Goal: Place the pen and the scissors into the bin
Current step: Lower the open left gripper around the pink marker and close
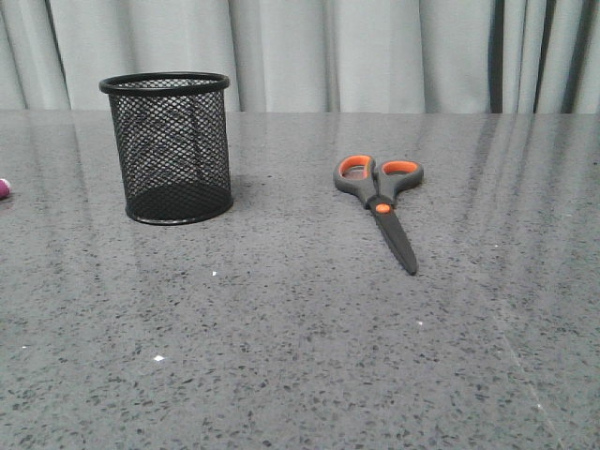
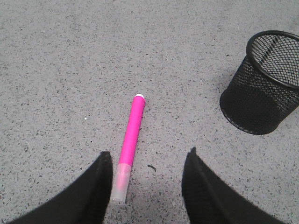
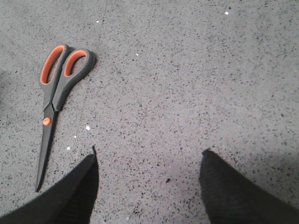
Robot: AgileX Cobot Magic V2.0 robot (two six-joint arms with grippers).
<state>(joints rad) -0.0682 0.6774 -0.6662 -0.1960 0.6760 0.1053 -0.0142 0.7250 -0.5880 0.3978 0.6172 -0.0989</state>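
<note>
**Left wrist view: pen lies lengthwise toward the spread jaws, off-centre**

Item 1, the pen [image 2: 131, 144]. Flat on the speckled grey table [image 2: 70, 56], magenta barrel with its white tip pointing away from the left gripper [image 2: 147, 161] and its pale translucent end nearest the fingers. Long axis runs roughly along the gripper's reach, slightly tilted. The near end sits just beside one dark finger [image 2: 100, 179], not midway between the two; the jaws are spread wide and hold nothing. Judgement: a small sideways shift should centre the barrel before closing, and since the fingers straddle the barrel across its width, little or no wrist turn looks needed.

Item 2, the bin [image 2: 261, 88]. Upright black mesh cup, apparently nothing inside (only part of its interior shows), well apart from the pen off to one side. In the front view it stands at left [image 1: 169, 150], with only a sliver of the pen showing at the far left edge [image 1: 4, 188].

Item 3, the scissors [image 3: 56, 98]. Closed, flat on the table, handles away from the right gripper [image 3: 149, 179] and blade tip near one of its fingers; the long axis again runs along the reach. These jaws are likewise spread and empty, and the scissors lie to one side of them.

Allocation, as a judgement: left arm nearer the pen, right arm nearer the scissors.
</note>
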